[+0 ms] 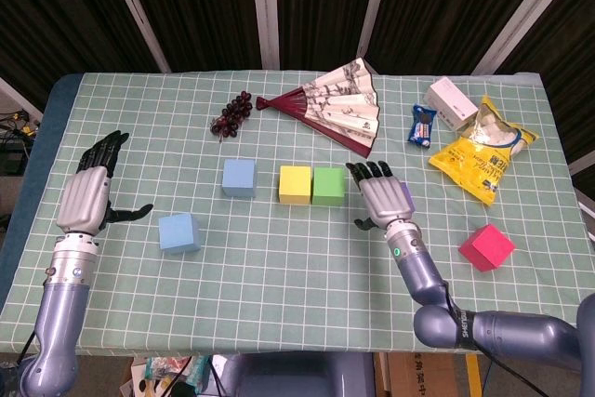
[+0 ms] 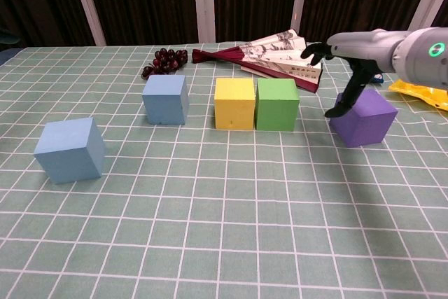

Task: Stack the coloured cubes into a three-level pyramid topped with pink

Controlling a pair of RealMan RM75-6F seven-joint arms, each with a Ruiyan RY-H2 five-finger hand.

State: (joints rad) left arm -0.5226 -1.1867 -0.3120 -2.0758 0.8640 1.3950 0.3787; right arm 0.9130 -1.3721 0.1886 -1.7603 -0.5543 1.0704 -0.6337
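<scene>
Purple cube (image 2: 364, 117) sits right of the touching yellow cube (image 2: 234, 103) and green cube (image 2: 277, 103). Right hand (image 1: 379, 195) hovers over it, fingers spread, holding nothing; left hand (image 1: 88, 192) idle, spread. Best move: centre the thumb and fingers on opposite faces before closing.

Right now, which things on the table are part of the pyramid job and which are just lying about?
For the job: two blue cubes, yellow cube, green cube, purple cube, pink cube.

Lying about: fan, grapes, snack bag, white box, small blue packet.
</scene>
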